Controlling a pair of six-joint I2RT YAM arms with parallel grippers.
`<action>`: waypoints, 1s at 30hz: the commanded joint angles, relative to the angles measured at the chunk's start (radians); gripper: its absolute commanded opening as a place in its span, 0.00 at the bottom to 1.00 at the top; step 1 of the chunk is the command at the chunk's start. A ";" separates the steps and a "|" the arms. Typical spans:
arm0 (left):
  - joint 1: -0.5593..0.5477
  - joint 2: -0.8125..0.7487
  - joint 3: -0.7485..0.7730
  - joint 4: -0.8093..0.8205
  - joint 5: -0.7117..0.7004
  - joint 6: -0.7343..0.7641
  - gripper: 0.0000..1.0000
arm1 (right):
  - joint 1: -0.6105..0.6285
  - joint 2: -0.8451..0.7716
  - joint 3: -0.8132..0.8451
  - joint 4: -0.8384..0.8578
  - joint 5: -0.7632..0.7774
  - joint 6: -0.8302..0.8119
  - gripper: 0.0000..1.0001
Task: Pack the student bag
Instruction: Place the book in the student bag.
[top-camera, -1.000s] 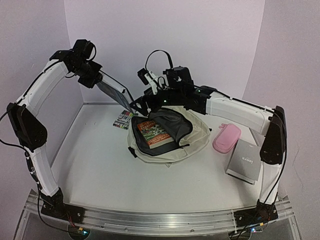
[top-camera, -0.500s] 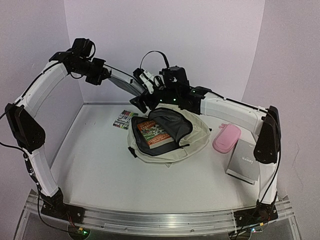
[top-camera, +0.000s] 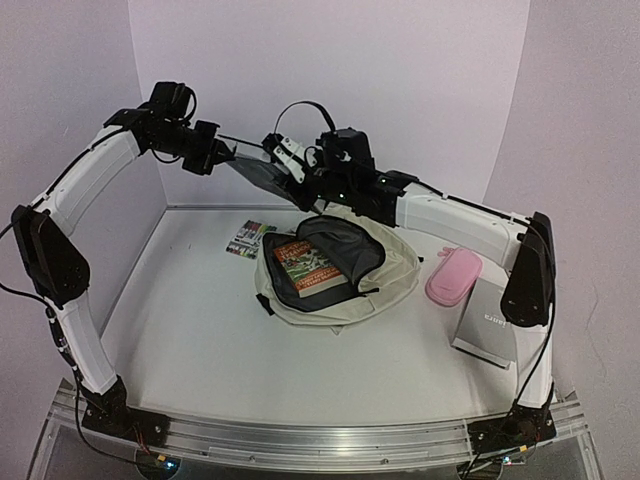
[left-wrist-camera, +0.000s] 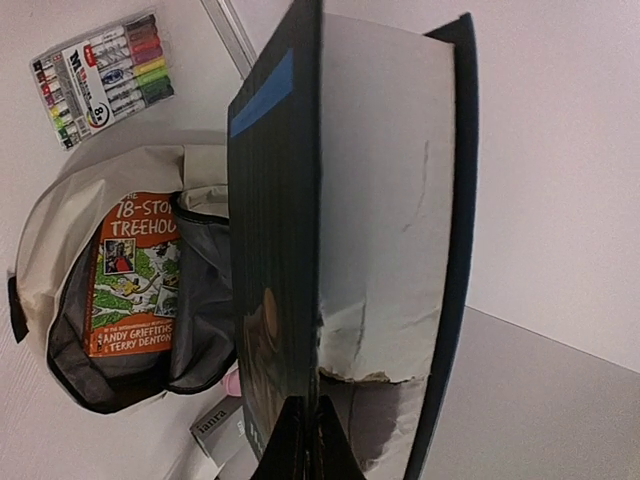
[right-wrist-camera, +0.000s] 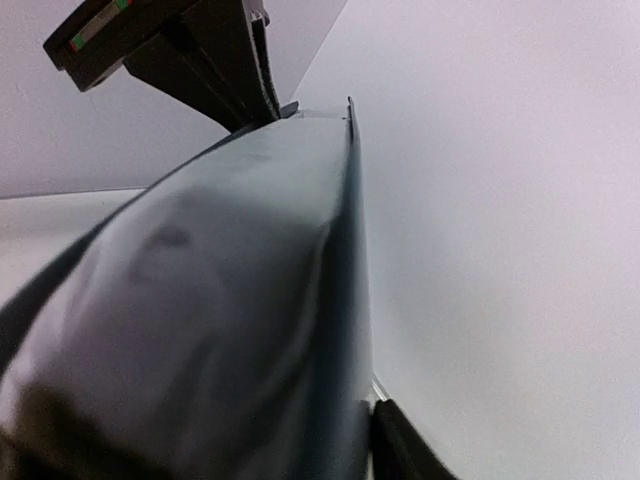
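The student bag (top-camera: 392, 276) lies open mid-table, cream with a dark lining, and an orange book (top-camera: 304, 265) sits inside it. Above and behind the bag a dark-covered book (top-camera: 262, 172) hangs in the air. My left gripper (top-camera: 228, 158) is shut on its left edge; in the left wrist view the fingers (left-wrist-camera: 292, 440) pinch the cover of the book (left-wrist-camera: 275, 250), over the bag (left-wrist-camera: 50, 225). My right gripper (top-camera: 291, 165) is closing on the book's right side. In the right wrist view the book (right-wrist-camera: 200, 330) fills the left half of the frame and one finger (right-wrist-camera: 395, 440) presses its cover; the other is hidden.
A pack of coloured markers (top-camera: 247, 238) lies behind the bag on the left. A pink pencil case (top-camera: 453, 276) and a grey box (top-camera: 488, 322) lie to the right of the bag. Walls close in the back and both sides.
The left arm swung the dark book right. The right gripper moved up to the book and is closing on it from wide open.
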 joint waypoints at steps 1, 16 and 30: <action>-0.004 -0.070 -0.030 0.101 0.045 0.066 0.13 | -0.001 -0.076 -0.020 0.019 -0.019 0.043 0.28; 0.185 -0.177 -0.199 0.273 0.400 0.582 1.00 | -0.270 -0.210 -0.001 -0.203 -0.690 0.839 0.17; 0.107 -0.286 -0.577 0.687 0.781 0.550 0.97 | -0.344 -0.223 -0.114 0.023 -1.112 1.285 0.13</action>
